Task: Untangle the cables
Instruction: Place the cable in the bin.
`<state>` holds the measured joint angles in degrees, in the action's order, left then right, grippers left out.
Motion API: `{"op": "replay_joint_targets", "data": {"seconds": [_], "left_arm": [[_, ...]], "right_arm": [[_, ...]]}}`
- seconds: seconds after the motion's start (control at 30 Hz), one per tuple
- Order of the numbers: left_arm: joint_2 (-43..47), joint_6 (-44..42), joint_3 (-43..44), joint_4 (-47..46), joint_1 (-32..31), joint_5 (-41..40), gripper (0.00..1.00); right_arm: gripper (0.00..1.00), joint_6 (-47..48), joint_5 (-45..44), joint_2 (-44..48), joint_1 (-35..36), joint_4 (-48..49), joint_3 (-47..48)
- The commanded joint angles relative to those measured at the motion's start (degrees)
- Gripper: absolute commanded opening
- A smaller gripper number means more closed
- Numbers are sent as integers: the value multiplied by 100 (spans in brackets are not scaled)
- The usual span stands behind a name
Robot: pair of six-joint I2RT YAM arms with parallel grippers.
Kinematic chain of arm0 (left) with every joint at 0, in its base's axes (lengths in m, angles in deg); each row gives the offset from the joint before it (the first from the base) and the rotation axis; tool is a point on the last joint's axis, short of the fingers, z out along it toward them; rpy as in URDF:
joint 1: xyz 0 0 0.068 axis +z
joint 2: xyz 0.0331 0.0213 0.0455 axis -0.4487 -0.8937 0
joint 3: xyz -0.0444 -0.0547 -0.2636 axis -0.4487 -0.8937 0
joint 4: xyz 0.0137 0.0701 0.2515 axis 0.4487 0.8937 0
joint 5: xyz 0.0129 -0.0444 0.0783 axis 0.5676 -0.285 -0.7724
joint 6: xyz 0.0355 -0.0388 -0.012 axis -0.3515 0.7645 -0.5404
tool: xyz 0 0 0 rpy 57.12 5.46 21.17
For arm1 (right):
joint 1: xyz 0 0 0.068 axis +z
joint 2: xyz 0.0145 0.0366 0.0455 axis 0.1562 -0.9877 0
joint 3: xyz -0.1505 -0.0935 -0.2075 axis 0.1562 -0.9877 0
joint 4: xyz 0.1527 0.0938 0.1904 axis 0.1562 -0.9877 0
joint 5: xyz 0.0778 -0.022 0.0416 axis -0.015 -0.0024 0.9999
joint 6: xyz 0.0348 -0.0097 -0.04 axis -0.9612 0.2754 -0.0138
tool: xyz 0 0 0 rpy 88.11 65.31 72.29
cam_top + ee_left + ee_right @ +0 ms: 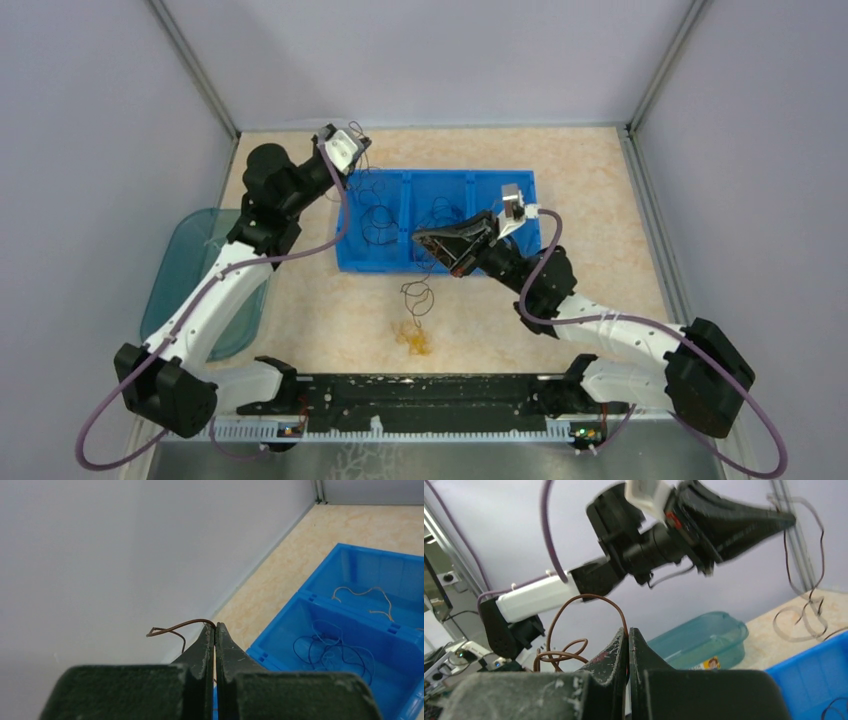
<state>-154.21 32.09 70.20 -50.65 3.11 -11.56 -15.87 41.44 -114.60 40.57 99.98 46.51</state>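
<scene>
Cables (378,214) lie in curly loops inside the compartments of the blue bin (372,265), which sits toward twelve o'clock on the table (600,200) in the top view. From the left wrist we see dark blue strands (330,650) in one compartment and a pale wavy wire (365,592) in the compartment at its one o'clock. Outside the bin, at its six o'clock, a black loop (418,297) shows against the table, and a yellow-orange tangle (414,340) lies at six o'clock of that. The left gripper (215,626), raised near the bin's eleven o'clock corner, is clenched tight on a brown cable (175,626) that curls away toward nine o'clock from its tips. From the right wrist we see a strand hanging from those tips toward the table. The right gripper (628,630), above the bin's near edge, is likewise pinched closed on a second brown cable (574,611) arching off to its ten o'clock. We cannot tell whether the two are one wire. A teal tub (180,260) sits at the table's nine o'clock.
</scene>
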Motion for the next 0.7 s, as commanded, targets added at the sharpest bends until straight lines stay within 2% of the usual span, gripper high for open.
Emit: {"op": "replay_joint_targets", "data": {"seconds": [0.0, 0.53, 0.6, 0.63, 0.67], "left_arm": [[-183, 409, -216, -384, 95, 284, 0], [-407, 506, -753, -280, 160, 696, 0], [-467, 520, -737, -267, 191, 731, 7], [-528, 565, -705, -247, 238, 784, 17], [-611, 598, -633, -187, 282, 848, 32]], "right_arm": [[0, -13, 58, 150, -232, 306, 506], [0, 765, 52, 559, -524, -1019, 1280], [0, 835, 12, 579, -522, -1119, 1344], [0, 853, 1, 571, -526, -1140, 1372], [0, 878, -11, 555, -531, -1171, 1413]]}}
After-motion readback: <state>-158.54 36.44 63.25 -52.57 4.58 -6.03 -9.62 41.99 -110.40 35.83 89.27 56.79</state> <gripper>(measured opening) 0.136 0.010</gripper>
